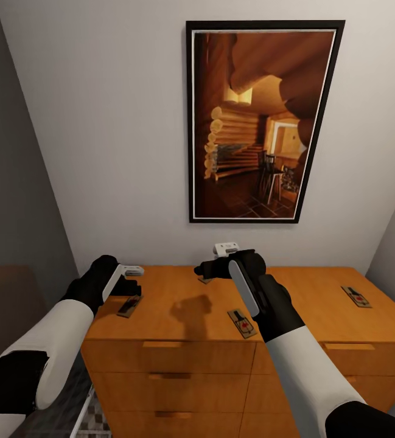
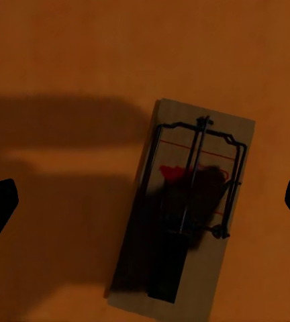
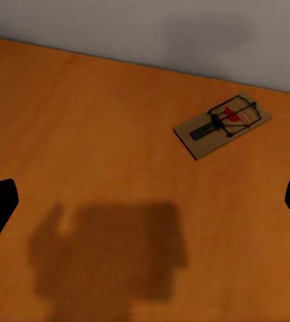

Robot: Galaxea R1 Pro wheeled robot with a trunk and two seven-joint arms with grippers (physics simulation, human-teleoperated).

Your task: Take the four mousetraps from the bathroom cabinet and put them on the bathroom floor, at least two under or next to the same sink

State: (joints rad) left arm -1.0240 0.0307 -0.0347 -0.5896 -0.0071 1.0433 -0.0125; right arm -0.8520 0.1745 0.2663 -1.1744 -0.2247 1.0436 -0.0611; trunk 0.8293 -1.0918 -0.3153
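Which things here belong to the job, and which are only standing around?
Job:
- mousetraps: left, back, front, right
- cabinet
- left gripper, over the left trap
- right gripper

Not the job:
- picture
- wall

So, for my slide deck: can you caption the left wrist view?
Open left end effector poised above a mousetrap lying flat on the cabinet top.
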